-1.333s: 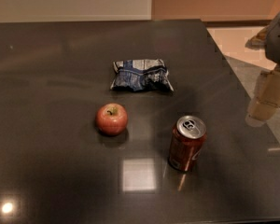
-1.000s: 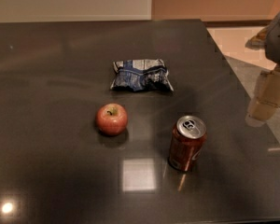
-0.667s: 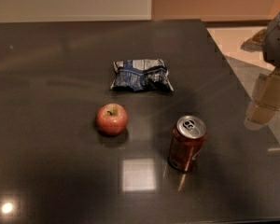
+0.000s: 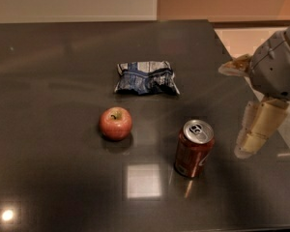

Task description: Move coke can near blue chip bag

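Note:
The coke can [image 4: 194,148] stands upright on the dark table [image 4: 53,81], right of centre and toward the front, its silver top and pull tab showing. The blue chip bag [image 4: 146,77] lies flat and crumpled farther back, a little left of the can. My gripper [image 4: 235,109] hangs at the right edge of the view, to the right of the can and apart from it. It is open and empty, with one tan finger [image 4: 233,66] up high and the other finger [image 4: 257,127] lower, beside the can.
A red apple [image 4: 116,123] sits left of the can, in front of the bag. The table's right edge [image 4: 232,52] runs just behind the gripper, with pale floor beyond it. A bright light reflection [image 4: 143,181] lies in front of the can.
My gripper has moved a little to the left, over the table's right side and closer to the can. The can, bag and apple have not moved.

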`<state>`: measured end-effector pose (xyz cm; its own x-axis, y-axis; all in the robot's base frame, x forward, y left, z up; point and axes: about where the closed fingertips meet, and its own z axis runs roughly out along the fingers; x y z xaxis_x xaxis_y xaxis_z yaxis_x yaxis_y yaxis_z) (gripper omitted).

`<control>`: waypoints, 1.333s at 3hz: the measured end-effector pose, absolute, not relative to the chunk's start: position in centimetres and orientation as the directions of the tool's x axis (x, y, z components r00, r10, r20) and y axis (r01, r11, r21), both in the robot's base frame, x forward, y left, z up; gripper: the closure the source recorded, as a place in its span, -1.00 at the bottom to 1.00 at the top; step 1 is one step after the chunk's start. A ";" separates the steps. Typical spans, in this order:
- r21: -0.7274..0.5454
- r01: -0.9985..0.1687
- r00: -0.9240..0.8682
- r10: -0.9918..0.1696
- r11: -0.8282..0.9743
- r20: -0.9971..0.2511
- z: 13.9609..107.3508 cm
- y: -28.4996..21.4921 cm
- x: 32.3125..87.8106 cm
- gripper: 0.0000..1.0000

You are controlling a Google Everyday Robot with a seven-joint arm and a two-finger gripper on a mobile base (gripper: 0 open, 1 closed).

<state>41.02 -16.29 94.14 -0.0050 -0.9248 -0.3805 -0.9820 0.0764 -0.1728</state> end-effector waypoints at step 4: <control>-0.024 -0.998 0.061 -0.871 -0.057 -0.488 88.8 -11.0 38.3 -1.00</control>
<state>38.28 -10.99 88.84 0.0613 -0.8708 -0.4878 -0.9981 -0.0570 -0.0235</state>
